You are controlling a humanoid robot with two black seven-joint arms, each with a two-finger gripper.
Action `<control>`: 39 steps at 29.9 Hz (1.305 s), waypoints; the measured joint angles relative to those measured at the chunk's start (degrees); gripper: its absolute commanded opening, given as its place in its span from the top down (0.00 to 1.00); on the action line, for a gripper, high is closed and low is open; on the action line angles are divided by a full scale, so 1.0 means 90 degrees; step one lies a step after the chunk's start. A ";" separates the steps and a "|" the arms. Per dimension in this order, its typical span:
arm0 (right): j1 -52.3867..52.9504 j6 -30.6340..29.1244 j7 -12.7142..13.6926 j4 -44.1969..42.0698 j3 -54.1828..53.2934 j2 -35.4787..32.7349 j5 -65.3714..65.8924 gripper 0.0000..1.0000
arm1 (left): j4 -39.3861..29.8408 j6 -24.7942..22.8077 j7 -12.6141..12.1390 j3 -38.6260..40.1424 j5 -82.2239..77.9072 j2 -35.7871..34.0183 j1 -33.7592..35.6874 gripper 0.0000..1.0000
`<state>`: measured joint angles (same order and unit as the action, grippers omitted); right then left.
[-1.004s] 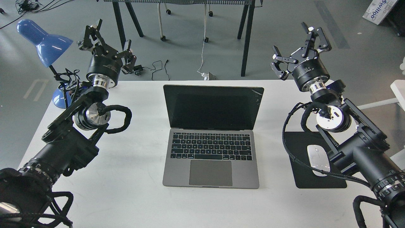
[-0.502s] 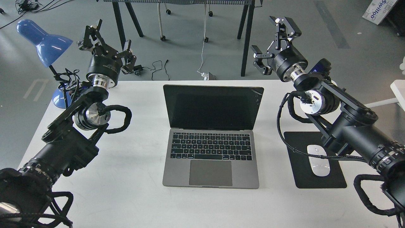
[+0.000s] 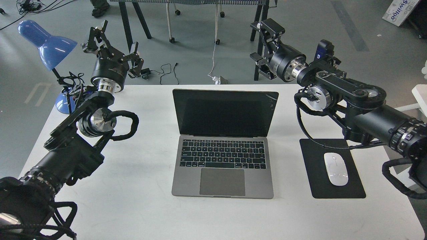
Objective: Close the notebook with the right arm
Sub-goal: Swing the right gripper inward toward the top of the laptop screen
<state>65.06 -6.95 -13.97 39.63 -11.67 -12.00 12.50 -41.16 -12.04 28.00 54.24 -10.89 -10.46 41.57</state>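
Notebook (image 3: pixel 224 143) wide open, centre of worktop, lid toward far edge. Risk: right arm (image 3: pixel 360 110) catches lid's far-right corner sideways, shoving the notebook or forcing the hinge. Right arm stretched across right side, wrist level; right gripper (image 3: pixel 262 45) beyond far edge, fingers parted, holding nothing. Left gripper (image 3: pixel 111 45) spread, empty, far-left corner.

Right arm (image 3: pixel 360 110) stretched leftward, gripper (image 3: pixel 262 50) fingers spread; left arm (image 3: pixel 66 150) raised, gripper (image 3: pixel 113 41) fingers spread.
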 measured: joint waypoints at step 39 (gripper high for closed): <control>0.0481 -0.0857 -0.0001 0.0630 0.1602 -0.0169 0.0651 0.00 | 0.0003 0.0000 0.0000 0.0007 0.0025 0.0001 0.0010 0.00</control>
<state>69.39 -14.67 -13.97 45.30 2.75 -13.52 18.37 -41.13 -12.04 28.00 54.31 -10.67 -10.46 41.66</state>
